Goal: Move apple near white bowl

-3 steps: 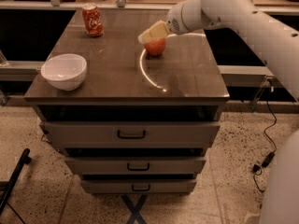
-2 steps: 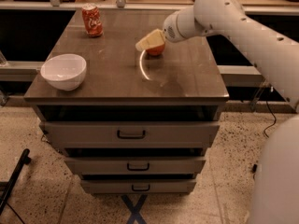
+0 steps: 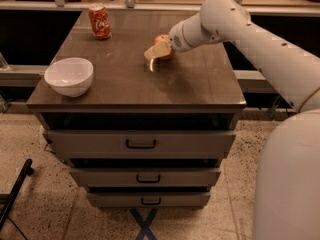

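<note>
The red-orange apple [image 3: 163,38] sits at the middle back of the dark cabinet top [image 3: 195,81]. My gripper [image 3: 156,51] is right at the apple's front left side and covers its lower part. It does not grip the apple yet. The white bowl [image 3: 69,76] stands empty near the front left corner of the cabinet top, well to the left of the apple and gripper. My white arm reaches in from the right.
A red soda can [image 3: 99,21] stands upright at the back left. The cabinet has three drawers [image 3: 141,144] below. A counter edge runs behind it. My white base [image 3: 287,184] fills the lower right.
My gripper has moved left and down, from above the apple's upper left to its front left side. The apple, bowl and can look to be in the same places.
</note>
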### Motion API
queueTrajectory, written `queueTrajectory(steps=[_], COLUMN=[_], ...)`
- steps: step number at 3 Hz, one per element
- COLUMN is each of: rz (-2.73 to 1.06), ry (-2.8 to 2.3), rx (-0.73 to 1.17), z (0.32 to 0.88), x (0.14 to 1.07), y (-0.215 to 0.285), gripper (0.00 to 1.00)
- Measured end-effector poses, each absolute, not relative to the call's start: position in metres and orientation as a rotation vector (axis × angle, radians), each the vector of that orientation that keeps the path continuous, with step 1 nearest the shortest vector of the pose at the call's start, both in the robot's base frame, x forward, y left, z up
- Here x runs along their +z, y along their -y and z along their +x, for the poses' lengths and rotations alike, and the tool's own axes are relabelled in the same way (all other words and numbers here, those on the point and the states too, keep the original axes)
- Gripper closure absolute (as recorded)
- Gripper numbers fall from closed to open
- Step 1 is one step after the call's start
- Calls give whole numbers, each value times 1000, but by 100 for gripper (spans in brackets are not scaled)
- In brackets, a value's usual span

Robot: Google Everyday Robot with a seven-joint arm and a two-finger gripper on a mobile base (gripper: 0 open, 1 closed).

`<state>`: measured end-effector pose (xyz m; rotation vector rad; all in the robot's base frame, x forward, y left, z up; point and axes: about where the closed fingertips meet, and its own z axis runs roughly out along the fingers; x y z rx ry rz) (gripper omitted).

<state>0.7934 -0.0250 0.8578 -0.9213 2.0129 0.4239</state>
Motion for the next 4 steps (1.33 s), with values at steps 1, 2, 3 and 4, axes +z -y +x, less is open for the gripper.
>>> queueTrajectory(steps=[1,2,3,4], rz=[-927,-982,-1140,-1243], ry=[-2009,-1930,-1783,-1717], rx=[464,553,597,579], z=[791,778,743,738], x=[856,876,915,911], y=[26,25,15,3], gripper=[49,73,95,100])
